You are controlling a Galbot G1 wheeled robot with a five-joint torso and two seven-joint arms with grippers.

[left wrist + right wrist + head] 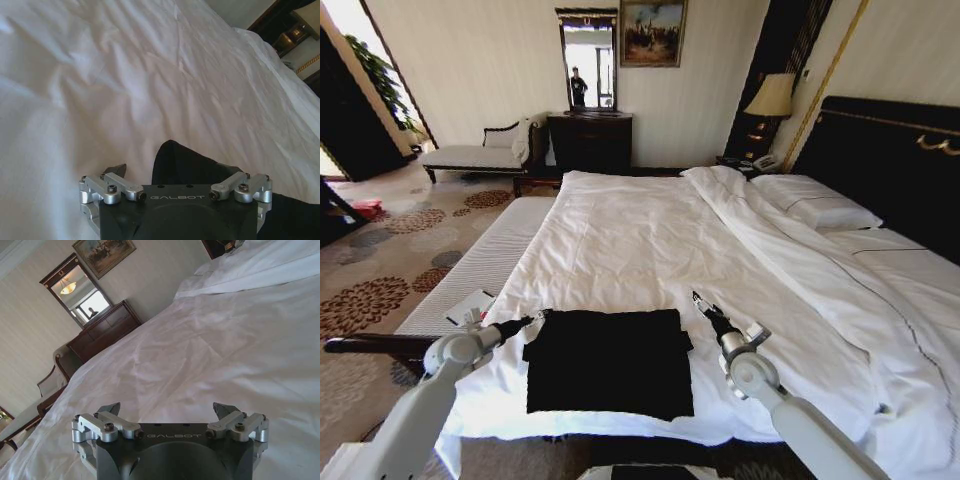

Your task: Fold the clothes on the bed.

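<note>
The clothes (610, 362), a black T-shirt, lie flat as a rough rectangle on the white duvet near the close edge of the bed (650, 240). My left gripper (538, 317) hovers at the shirt's far left corner. In the left wrist view it (170, 170) stands open, with a hump of the black fabric (182, 162) between its jaws; one fingertip (117, 169) shows, the other is hidden by cloth. My right gripper (698, 300) is just beyond the shirt's far right corner. It (166, 409) is open over bare duvet, holding nothing.
A white-cushioned bench (480, 262) with a paper (470, 305) on it runs along the bed's left side. Pillows (815, 205) and a dark headboard (890, 150) are on the right. A chaise (475, 155), a dresser (590, 140) and a lamp (772, 97) stand by the far wall.
</note>
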